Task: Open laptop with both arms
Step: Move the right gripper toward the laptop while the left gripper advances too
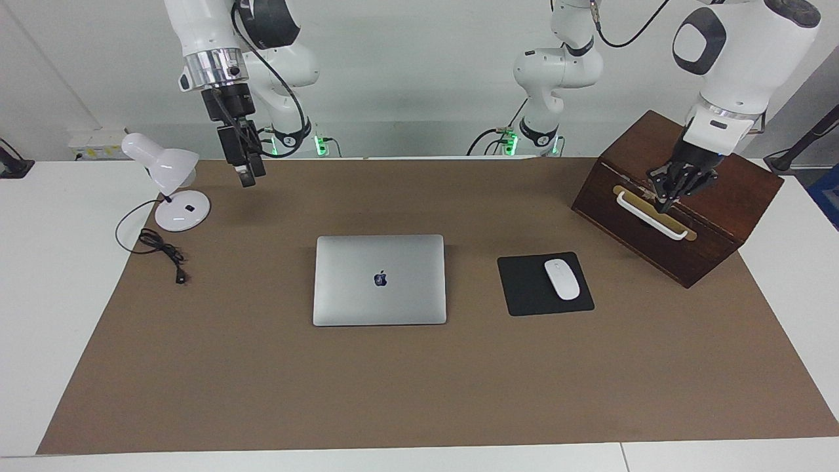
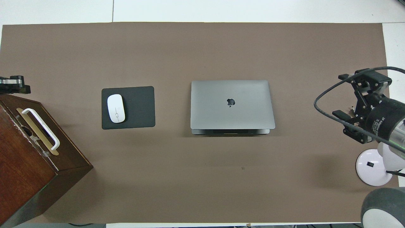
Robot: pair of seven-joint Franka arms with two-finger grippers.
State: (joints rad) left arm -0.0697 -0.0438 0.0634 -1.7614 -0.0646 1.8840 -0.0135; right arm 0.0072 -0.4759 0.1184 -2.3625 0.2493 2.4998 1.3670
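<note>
**Both arms raised, laptop slightly open at mid-table**

My right arm hangs bent, wrist pointing down, its right claw (image 1: 248, 172) in the air over the brown mat (image 1: 419, 393) beside the white desk lamp (image 1: 172, 190), near the table's right-arm end; its fingers are wide open. My left arm reaches down toward the dark wooden box (image 1: 682, 203) at the left-arm end, the left claw (image 1: 668, 196) in the air above the box's edge, clear of the white handle (image 1: 652, 216); how wide the claw is, I cannot tell.

The laptop (image 1: 380, 280), thin, silver-grey and smooth, stands slightly open in the middle of the table. Beside it, toward the box, a glossy white mouse (image 1: 562, 279) sits on a black mouse pad (image 1: 524, 288).
</note>
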